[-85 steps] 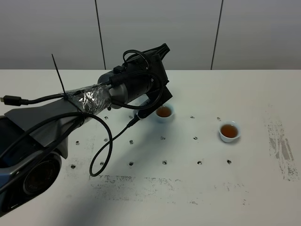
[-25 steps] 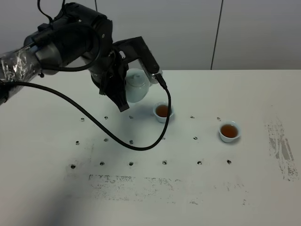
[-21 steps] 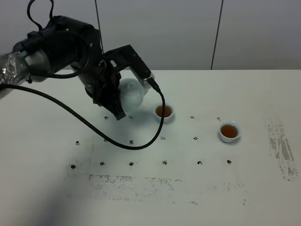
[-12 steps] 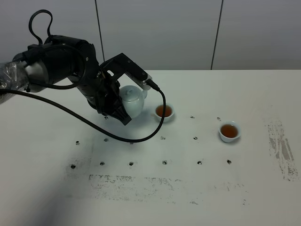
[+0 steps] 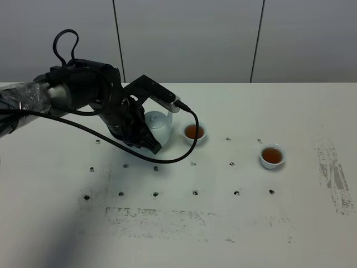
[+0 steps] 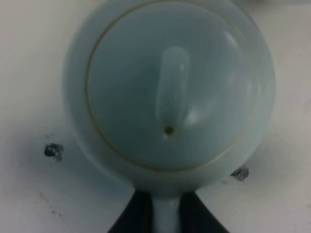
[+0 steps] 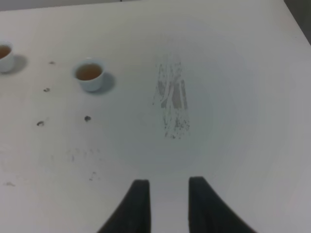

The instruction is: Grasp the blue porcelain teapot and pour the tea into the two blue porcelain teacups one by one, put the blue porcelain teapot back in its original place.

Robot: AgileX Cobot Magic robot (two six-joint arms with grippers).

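The blue porcelain teapot (image 5: 159, 125) is upright and low over the table, just left of the nearer teacup; I cannot tell if its base touches. My left gripper (image 5: 146, 137) is shut on its handle. In the left wrist view the lid and body of the teapot (image 6: 167, 92) fill the frame, and the left gripper (image 6: 166, 221) clamps the handle between its dark fingers. The two blue porcelain teacups (image 5: 194, 133) (image 5: 272, 155) hold brown tea. My right gripper (image 7: 167, 201) hovers over bare table with nothing held, far from the teacups (image 7: 89, 74) (image 7: 4, 51).
A black cable (image 5: 167, 159) loops from the left arm in the air over the white table (image 5: 234, 223) in front of the teapot. Small dark holes dot the tabletop and scuffed patches (image 5: 334, 176) mark its right side and front. A grey wall stands behind.
The left arm has come down and slightly toward the front with the teapot, from raised above the table to table level beside the left teacup. Both teacups stay put.
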